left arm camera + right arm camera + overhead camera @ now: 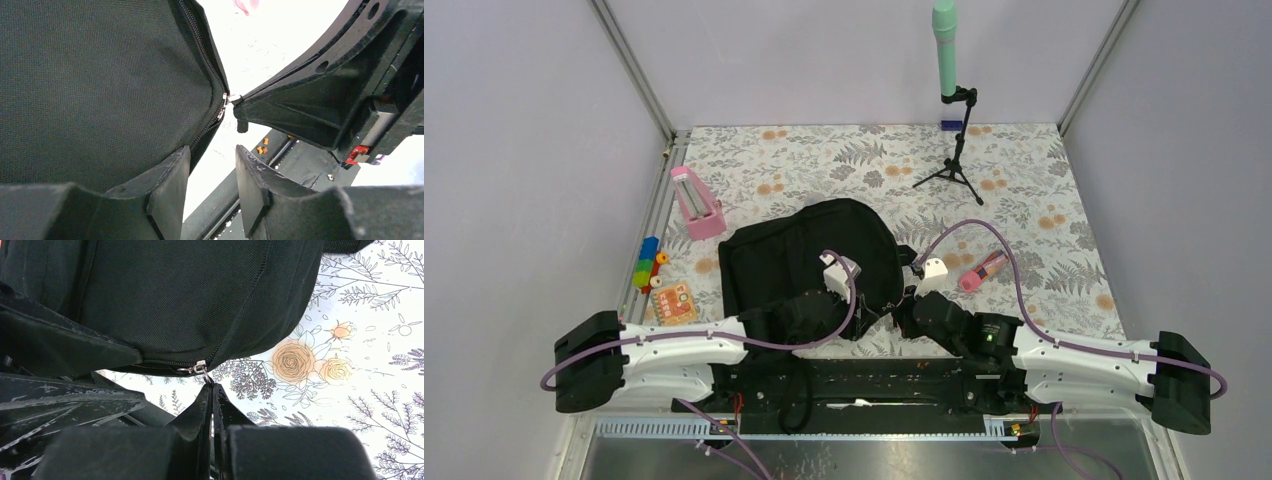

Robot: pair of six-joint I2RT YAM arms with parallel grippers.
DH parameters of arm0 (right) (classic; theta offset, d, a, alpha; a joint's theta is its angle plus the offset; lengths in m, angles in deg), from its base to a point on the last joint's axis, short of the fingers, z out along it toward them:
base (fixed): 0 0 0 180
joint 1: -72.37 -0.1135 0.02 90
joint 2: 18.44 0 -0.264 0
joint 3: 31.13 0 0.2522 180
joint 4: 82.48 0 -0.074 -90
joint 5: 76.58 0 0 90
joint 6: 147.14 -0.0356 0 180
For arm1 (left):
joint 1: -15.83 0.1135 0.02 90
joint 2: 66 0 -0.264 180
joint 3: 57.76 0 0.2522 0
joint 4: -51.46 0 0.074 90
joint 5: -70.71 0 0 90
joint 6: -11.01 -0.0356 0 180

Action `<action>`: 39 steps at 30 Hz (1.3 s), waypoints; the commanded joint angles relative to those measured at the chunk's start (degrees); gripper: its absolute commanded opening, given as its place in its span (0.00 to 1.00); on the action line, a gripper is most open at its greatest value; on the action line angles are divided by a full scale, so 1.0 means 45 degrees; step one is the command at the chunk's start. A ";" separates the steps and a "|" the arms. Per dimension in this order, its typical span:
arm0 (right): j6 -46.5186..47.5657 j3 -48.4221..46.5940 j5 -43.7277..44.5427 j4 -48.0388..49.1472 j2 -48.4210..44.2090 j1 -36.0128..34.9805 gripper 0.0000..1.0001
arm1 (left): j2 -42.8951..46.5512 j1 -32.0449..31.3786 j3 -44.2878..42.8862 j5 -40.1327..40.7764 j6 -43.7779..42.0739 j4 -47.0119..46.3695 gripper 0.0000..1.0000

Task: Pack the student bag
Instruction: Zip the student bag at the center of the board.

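No text, label, brand, number or sign can be read in any of the three views. Pale markings are noted on the small orange card [673, 302] at the left of the top view, but they are too small to be made out.
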 commanded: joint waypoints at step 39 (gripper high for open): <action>-0.0098 -0.0061 -0.0333 0.0355 0.0137 0.0036 0.00 | -0.0998 0.0102 0.1297 0.2473 0.0538 -0.2520 0.60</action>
